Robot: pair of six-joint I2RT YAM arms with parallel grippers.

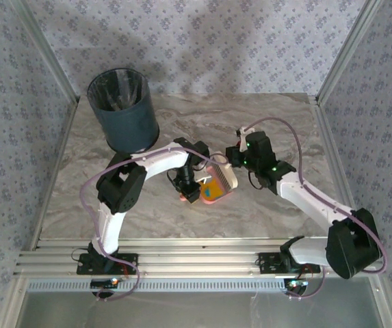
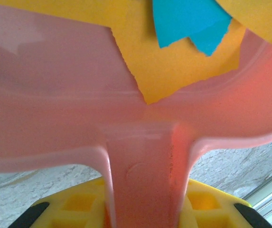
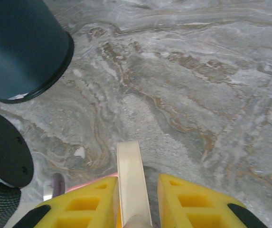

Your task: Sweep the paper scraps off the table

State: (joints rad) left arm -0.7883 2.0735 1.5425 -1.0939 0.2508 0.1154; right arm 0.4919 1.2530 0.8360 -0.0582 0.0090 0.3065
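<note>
Where the left tool [image 2: 145, 216] clenches the handle of the pink dustpan [image 2: 55, 95], the paper scraps [image 2: 145, 61] lie inside the pan. They are flat, torn orange-yellow pieces with ragged edges, with two teal-blue ones overlapping on top. The right tool [image 3: 136, 204] is clenched on a cream handle [image 3: 131, 171] above the marbled grey-beige table [image 3: 197, 95], near a dark bin [image 3: 22, 47].

Soft, even light is falling from overhead in the top view, and the bin [image 1: 124, 109] is throwing a faint shadow up the wall [image 1: 182, 41] toward 12 o'clock. Up close, the pink dustpan [image 2: 55, 95] is blurring and glowing translucent, with pale glare sitting at 10 o'clock. The table [image 3: 197, 95] is showing crisp veining, softening toward 6 o'clock.
</note>
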